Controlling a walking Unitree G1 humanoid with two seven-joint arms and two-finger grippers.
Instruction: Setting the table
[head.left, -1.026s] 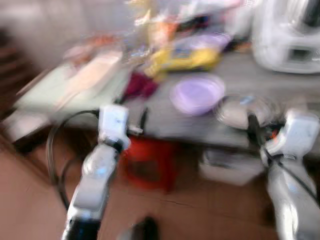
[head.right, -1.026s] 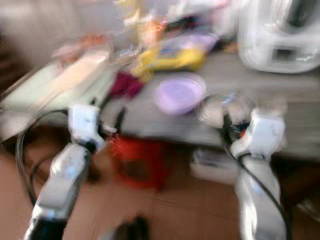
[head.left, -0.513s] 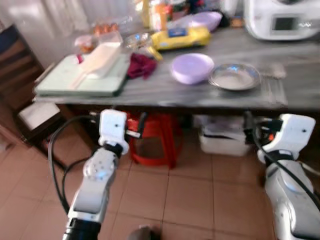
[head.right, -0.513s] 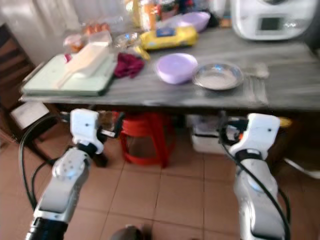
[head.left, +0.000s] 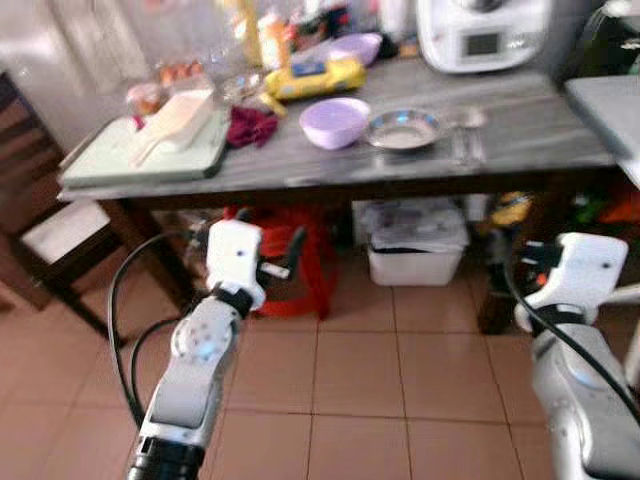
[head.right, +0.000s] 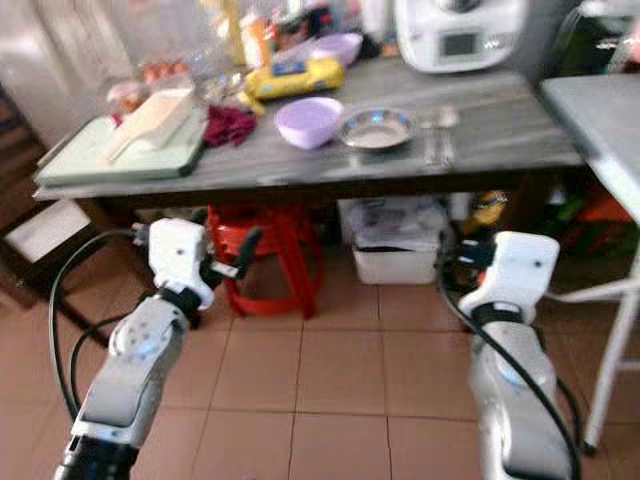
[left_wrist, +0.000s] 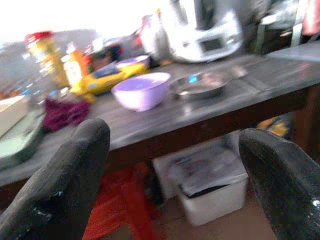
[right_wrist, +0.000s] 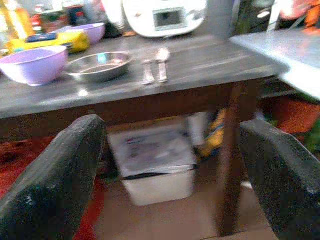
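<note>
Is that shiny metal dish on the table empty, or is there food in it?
Empty, as far as can be seen: the metal dish sits upright beside the purple bowl, showing only bare shiny metal inside.

The left gripper (left_wrist: 172, 185) has its fingers spread wide with only air between them. Straight ahead of it stands the long grey wooden table (head.left: 520, 135). Above the jaws, on the tabletop, sit a round purple plastic bowl (left_wrist: 141, 90) and a shiny metal dish (left_wrist: 197, 85), side by side. A dark red cloth (left_wrist: 62, 111) lies further along.

Below the jaws, under the table, a red plastic stool (head.left: 305, 250) and a white plastic box (right_wrist: 152, 167) block the way.

The right gripper (right_wrist: 172, 185) is spread wide too. A dark table leg (right_wrist: 230, 150) stands ahead of it. Bare tabletop lies beyond a fork and spoon (right_wrist: 154, 67).
</note>
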